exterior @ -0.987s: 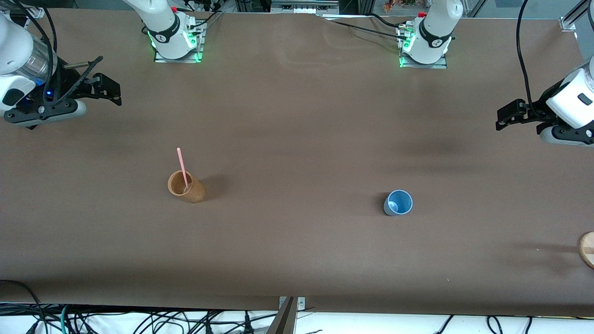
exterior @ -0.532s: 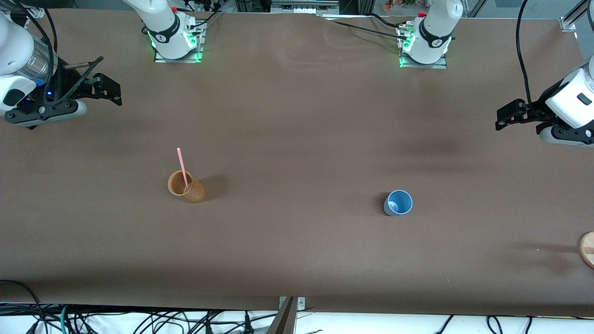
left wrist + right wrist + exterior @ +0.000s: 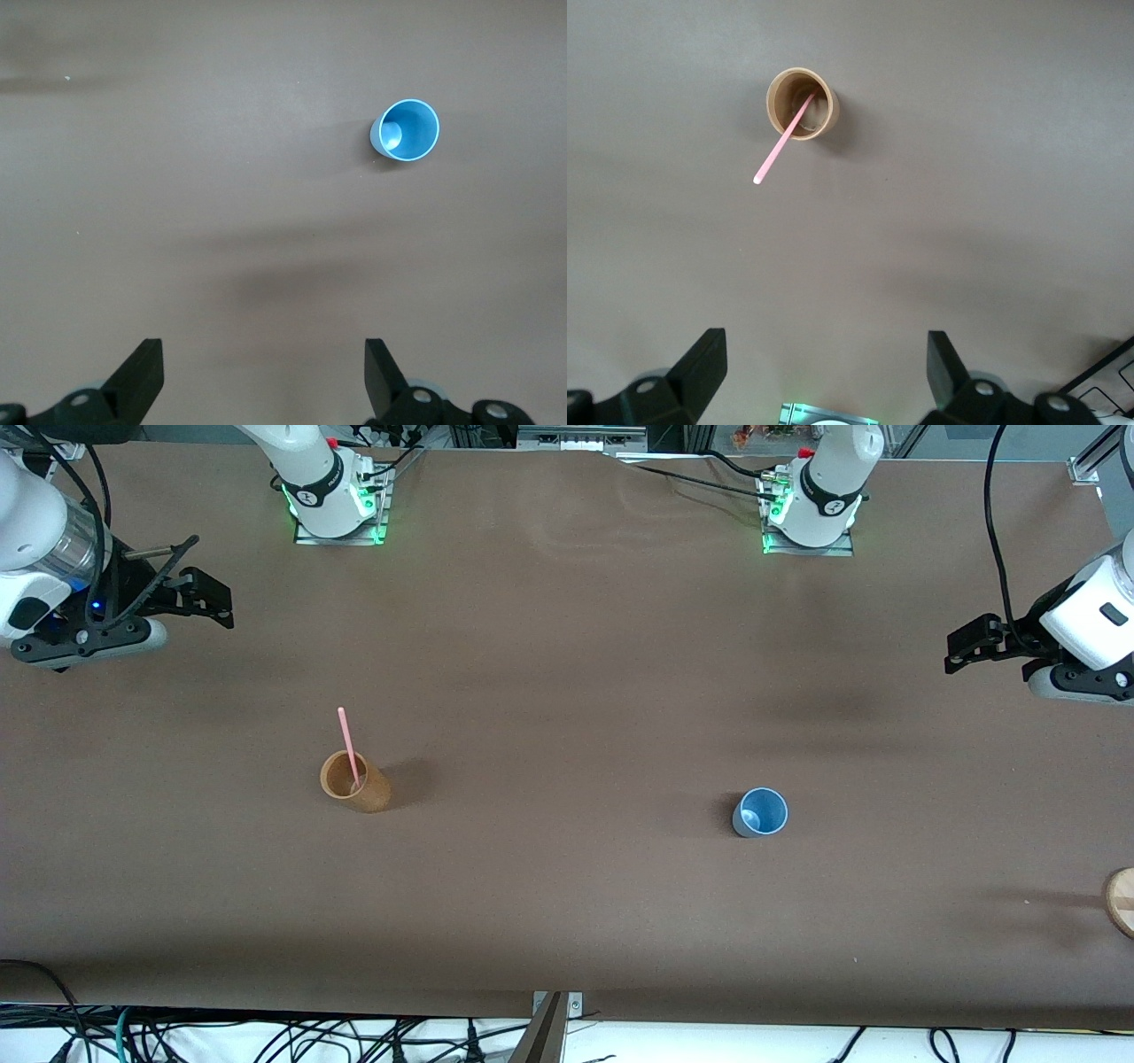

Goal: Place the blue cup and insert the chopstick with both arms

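The light-blue cup (image 3: 760, 812) (image 3: 407, 129) stands upright and empty on the brown table, toward the left arm's end. The pink chopstick (image 3: 347, 746) (image 3: 782, 142) leans inside a brown cup (image 3: 354, 781) (image 3: 801, 104) toward the right arm's end. My left gripper (image 3: 961, 648) (image 3: 264, 367) hangs open high over the table's edge at the left arm's end, well away from the blue cup, nothing between its fingers. My right gripper (image 3: 211, 602) (image 3: 826, 363) hangs open over its own end, apart from the brown cup, also holding nothing.
A round wooden disc (image 3: 1121, 901) lies at the table's edge at the left arm's end, nearer the front camera than the blue cup. The two arm bases (image 3: 335, 500) (image 3: 811, 509) stand along the table's back edge. Cables hang below the front edge.
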